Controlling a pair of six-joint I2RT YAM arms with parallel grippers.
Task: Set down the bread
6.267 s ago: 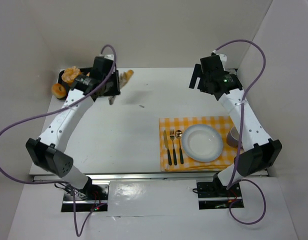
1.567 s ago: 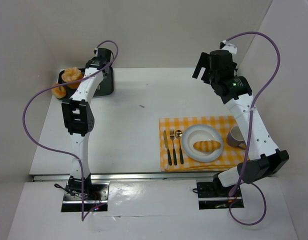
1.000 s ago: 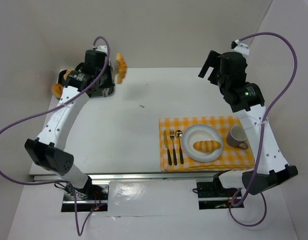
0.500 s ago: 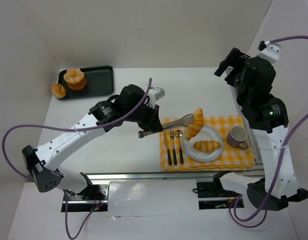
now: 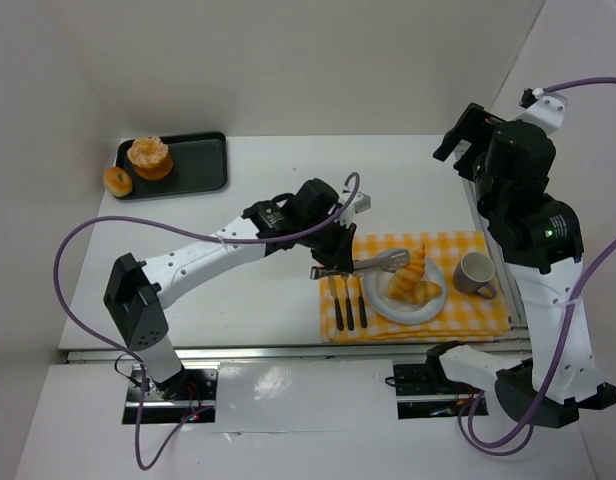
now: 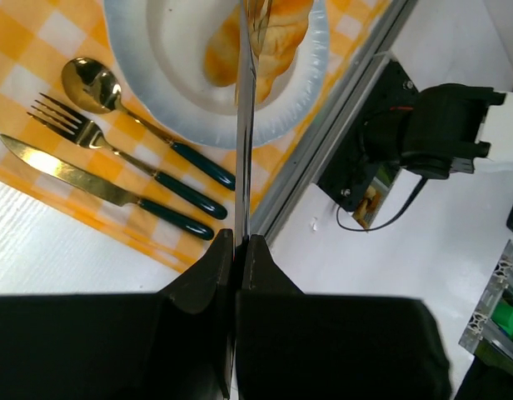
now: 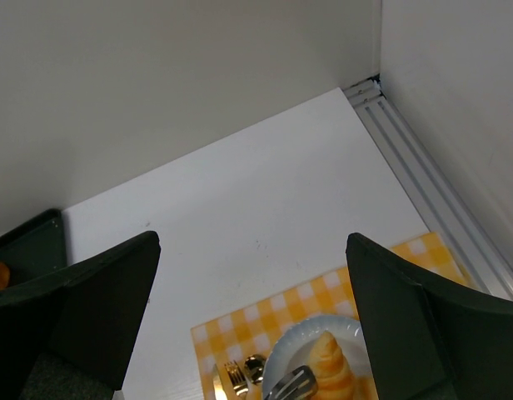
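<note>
Bread (image 5: 417,262) pinched in tongs (image 5: 376,264), tilted upright over plate (image 5: 380,300), 12 o'clock side; contact with roll (image 5: 412,293) below unclear. Step: set-down. Next, likely: lower, ease tongs apart. Left gripper (image 5: 329,268) fingers pressed on tong handles. Right gripper (image 5: 460,138), 1 o'clock, spread, empty

Bright, even, diffuse light from above; shadows on the white table (image 5: 288,165) soft and faint. Small glare on gold spoon (image 6: 83,82). Wrist views sharp, near foreground soft.
</note>
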